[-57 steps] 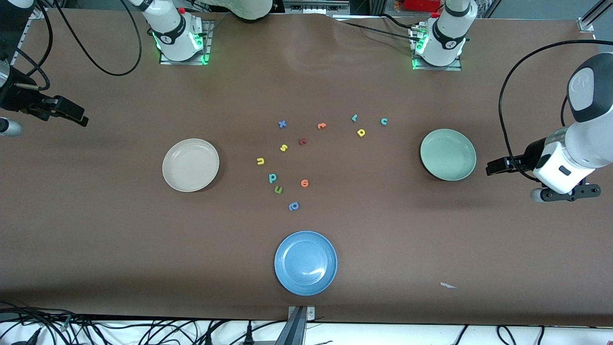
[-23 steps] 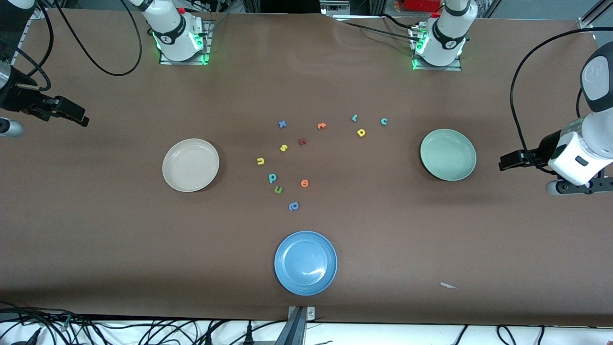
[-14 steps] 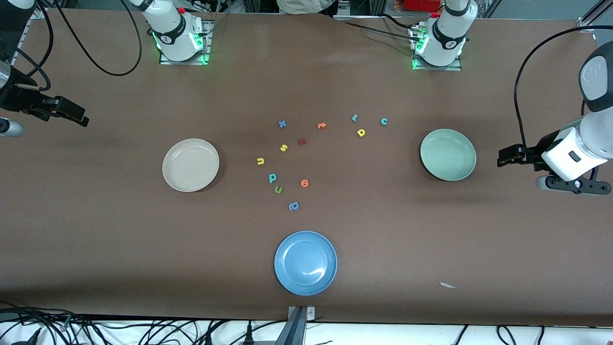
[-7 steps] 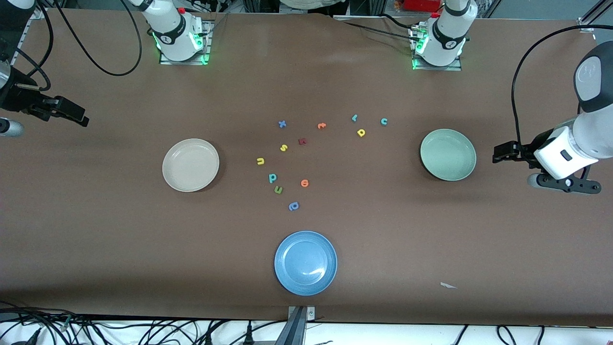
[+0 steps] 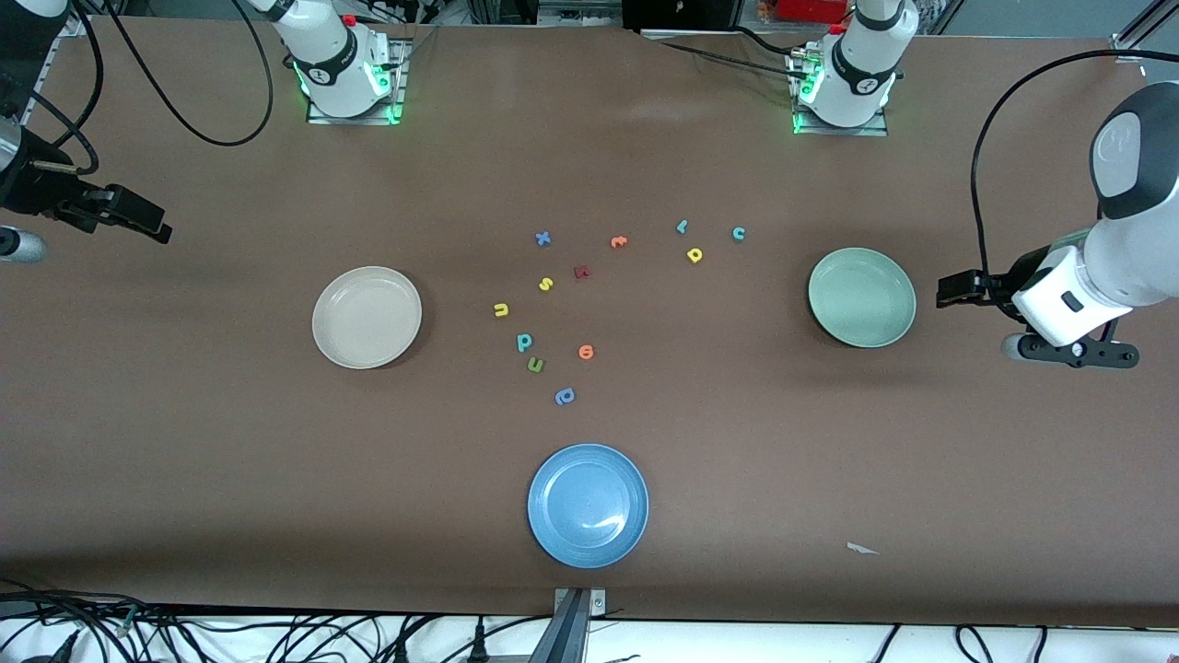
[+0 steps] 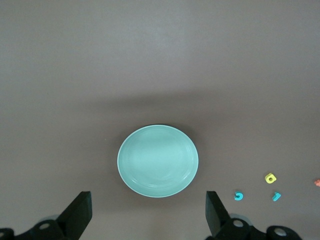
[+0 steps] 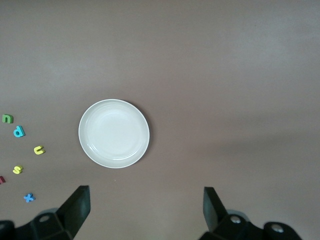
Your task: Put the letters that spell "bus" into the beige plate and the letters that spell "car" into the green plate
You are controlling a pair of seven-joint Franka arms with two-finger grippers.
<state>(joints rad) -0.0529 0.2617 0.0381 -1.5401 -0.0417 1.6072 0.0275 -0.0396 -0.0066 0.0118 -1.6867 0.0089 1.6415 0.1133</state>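
Letters scattered mid-desk: teal b [image 5: 523,343], yellow u [image 5: 501,309], yellow s [image 5: 545,284] at 3 o'clock of beige plate [image 5: 367,317]; teal c [image 5: 739,233], yellow a [image 5: 694,255], teal r [image 5: 682,226] at 10 o'clock of green plate [image 5: 862,296]. Both plates bare. Left tool [image 6: 148,215] wide, holding nothing, over desk at 3 o'clock of green plate. Right tool [image 7: 146,210] wide, holding nothing, waits at 9 o'clock desk edge.

No printed text readable; only loose foam letters [image 5: 545,284] on the table [image 5: 184,442]

I see a blue plate [image 5: 588,505] nearest the front camera, with a blue letter [image 5: 565,397], green u [image 5: 535,366] and orange letter [image 5: 586,352] just above it.
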